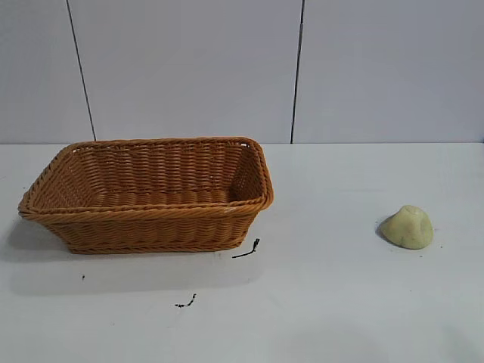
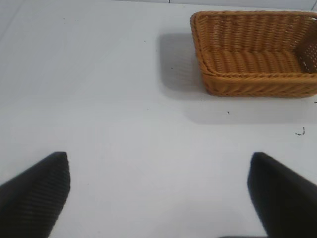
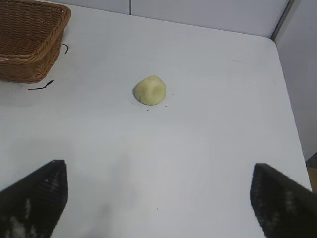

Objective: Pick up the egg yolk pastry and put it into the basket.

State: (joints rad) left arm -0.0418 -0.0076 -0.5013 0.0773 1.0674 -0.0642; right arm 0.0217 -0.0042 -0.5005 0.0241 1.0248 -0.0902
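The egg yolk pastry [image 1: 407,227], a small pale yellow-green dome, rests on the white table at the right; the right wrist view shows the pastry [image 3: 150,90] some way ahead of my right gripper [image 3: 158,171], which is wide open with only bare table between its black fingers [image 3: 39,196]. The orange-brown wicker basket [image 1: 151,212] stands at the left with nothing inside. In the left wrist view the basket [image 2: 257,84] lies off ahead, and my left gripper [image 2: 158,163] is wide open over bare table. Neither arm shows in the exterior view.
Two small black scraps [image 1: 247,250] [image 1: 186,302] lie on the table in front of the basket. The table's far edge [image 1: 378,144] meets a grey panelled wall. In the right wrist view the table's corner [image 3: 274,39] is beyond the pastry.
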